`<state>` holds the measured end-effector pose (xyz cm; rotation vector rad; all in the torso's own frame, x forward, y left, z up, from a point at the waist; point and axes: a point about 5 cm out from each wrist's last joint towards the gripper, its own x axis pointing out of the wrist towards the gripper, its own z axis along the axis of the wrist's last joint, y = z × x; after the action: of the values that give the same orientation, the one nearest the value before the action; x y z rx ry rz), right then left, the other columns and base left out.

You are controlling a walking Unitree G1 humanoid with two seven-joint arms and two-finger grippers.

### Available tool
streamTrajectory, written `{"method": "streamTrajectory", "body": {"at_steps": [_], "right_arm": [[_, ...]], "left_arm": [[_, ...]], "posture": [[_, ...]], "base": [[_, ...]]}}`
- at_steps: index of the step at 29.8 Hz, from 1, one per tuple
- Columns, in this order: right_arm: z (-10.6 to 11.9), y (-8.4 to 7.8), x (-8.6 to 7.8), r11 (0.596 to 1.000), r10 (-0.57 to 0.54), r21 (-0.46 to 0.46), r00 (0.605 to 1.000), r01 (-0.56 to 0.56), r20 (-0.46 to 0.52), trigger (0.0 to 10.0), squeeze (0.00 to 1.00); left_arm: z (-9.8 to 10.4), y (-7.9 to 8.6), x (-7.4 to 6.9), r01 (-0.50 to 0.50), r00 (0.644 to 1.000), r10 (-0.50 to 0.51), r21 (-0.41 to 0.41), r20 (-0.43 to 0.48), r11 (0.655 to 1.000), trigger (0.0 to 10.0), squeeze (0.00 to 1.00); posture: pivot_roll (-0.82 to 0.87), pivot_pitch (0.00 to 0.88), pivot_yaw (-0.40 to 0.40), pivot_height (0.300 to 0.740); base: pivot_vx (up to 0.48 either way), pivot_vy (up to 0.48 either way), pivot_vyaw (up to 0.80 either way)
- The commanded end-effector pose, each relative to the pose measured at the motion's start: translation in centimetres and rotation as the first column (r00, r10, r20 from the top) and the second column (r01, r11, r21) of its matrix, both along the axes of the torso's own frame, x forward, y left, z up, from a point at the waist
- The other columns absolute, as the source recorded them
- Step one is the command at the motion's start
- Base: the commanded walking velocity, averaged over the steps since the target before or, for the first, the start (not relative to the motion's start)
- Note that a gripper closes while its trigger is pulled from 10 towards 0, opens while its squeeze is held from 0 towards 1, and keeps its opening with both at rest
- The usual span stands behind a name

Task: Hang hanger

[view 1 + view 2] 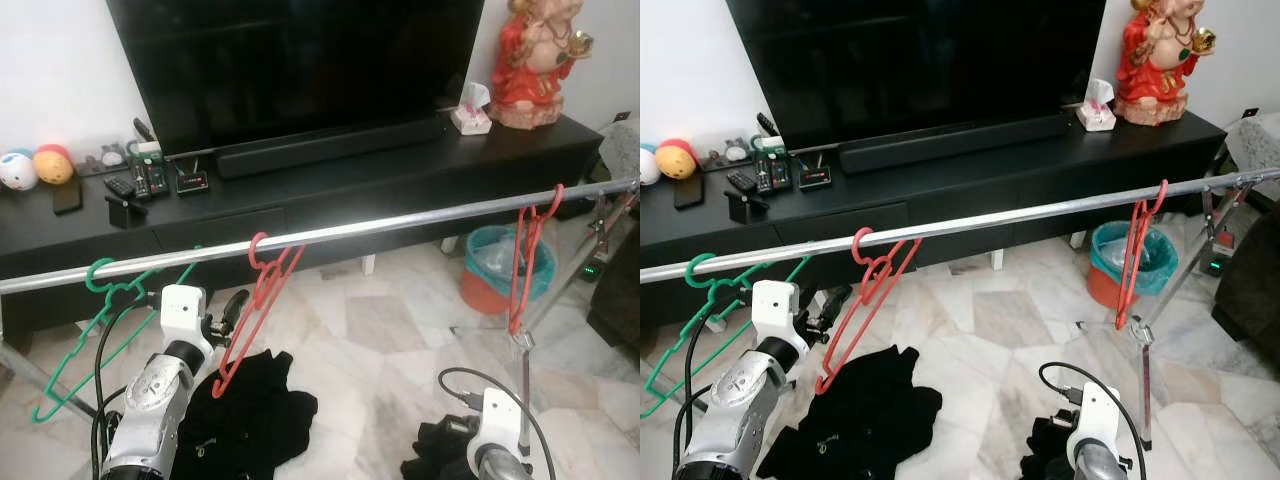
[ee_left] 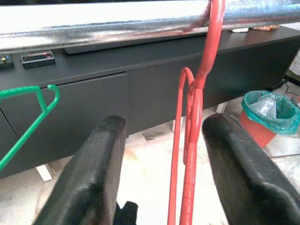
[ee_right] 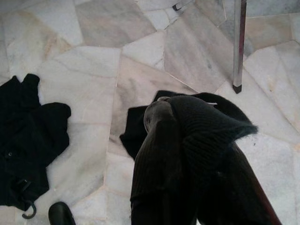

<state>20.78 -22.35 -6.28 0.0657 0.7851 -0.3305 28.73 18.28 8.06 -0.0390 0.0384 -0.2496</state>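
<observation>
A chrome rail (image 1: 400, 222) crosses the view in front of the TV console. A red hanger (image 1: 256, 300) hangs on it by its hook, left of centre. My left gripper (image 1: 233, 308) is raised just beside this hanger. In the left wrist view the gripper (image 2: 166, 123) is open, with the red hanger's neck (image 2: 193, 140) between its black fingers (image 2: 101, 159), apart from both. A green hanger (image 1: 100, 290) hangs further left and a second red hanger (image 1: 525, 260) far right. Low at the right, my right gripper (image 3: 187, 154) is shut on a black knit garment (image 3: 201, 122) that drapes over its fingers.
A pile of black clothes (image 1: 250, 410) lies on the marble floor under the rail. The rack's leg (image 3: 239, 47) stands close to my right arm. An orange bin with a teal liner (image 1: 500, 265) sits behind the rail. The black console (image 1: 330, 195) carries a TV, remotes and a red statue.
</observation>
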Motion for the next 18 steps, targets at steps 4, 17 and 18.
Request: {"method": "streamTrajectory", "body": {"at_steps": [4, 17, 18], "right_arm": [[0.1, 0.1, 0.2, 1.0, 0.009, 0.003, 1.0, -0.009, 0.01, 10.0, 0.0], [0.1, 0.1, 0.3, 1.0, 0.009, 0.001, 1.0, -0.009, 0.008, 10.0, 0.0], [0.1, 0.1, 0.3, 1.0, 0.009, 0.001, 1.0, -0.009, 0.009, 10.0, 0.0]], "left_arm": [[-0.6, -1.2, 0.1, 0.075, 0.997, -0.074, 0.037, -0.035, 0.997, 10.0, 1.0], [-0.1, -2.7, 2.7, 0.097, 0.995, -0.095, 0.094, -0.026, 0.991, 10.0, 1.0], [0.0, -2.8, 3.0, 0.094, 0.995, -0.092, 0.102, -0.024, 0.99, 10.0, 1.0]], "posture": [[-0.01, 0.0, 0.026, 0.74], [-0.02, 0.0, 0.021, 0.74], [-0.02, 0.0, 0.023, 0.74]], "base": [[0.0, 0.0, 0.0], [0.0, 0.0, 0.0], [0.0, 0.0, 0.0]]}}
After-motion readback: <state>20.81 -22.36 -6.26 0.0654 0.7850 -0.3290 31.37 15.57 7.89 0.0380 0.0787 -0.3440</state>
